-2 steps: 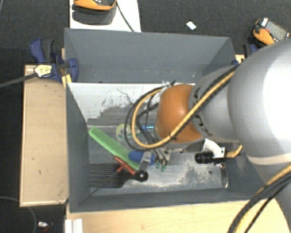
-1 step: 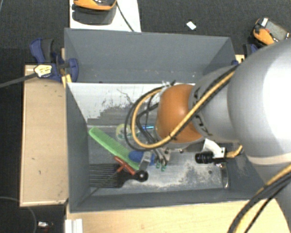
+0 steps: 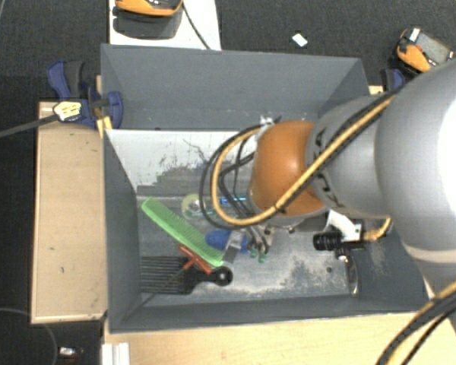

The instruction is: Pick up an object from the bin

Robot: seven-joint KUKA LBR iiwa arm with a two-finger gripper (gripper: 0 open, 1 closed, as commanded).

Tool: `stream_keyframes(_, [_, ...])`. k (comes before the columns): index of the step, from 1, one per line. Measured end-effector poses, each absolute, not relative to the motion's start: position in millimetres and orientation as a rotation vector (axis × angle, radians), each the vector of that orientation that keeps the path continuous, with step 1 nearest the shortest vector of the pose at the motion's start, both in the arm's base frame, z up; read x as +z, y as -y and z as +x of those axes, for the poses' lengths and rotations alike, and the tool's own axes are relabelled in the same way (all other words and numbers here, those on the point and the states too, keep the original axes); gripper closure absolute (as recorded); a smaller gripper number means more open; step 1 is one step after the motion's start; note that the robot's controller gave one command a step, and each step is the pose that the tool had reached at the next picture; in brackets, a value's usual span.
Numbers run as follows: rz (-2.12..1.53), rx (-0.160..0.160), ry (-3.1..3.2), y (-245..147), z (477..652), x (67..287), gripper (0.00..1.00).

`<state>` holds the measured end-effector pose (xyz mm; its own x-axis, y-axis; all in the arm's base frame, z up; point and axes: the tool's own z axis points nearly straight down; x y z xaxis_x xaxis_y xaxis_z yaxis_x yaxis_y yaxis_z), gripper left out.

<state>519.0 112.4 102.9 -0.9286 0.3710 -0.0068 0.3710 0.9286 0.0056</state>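
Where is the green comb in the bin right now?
In the camera view, the green comb lies slantwise on the left of the floor of the bin, just above the black brush and left of the arm's orange cover.

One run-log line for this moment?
gripper: over middle of grey metal bin | nearest: small blue piece, flat green comb | held: unclear

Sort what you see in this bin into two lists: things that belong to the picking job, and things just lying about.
Belongs to the job: grey bin; end effector, over the bin's middle; small blue thing beside it, perhaps the pick.
Just lying about: green comb, left; black brush, front left; black-and-white piece, right.
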Motion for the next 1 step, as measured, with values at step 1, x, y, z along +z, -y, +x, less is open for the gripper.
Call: stream_keyframes(1, [0.587, 0.011, -3.072, -112.7, 521.0, 132.2, 1.00])
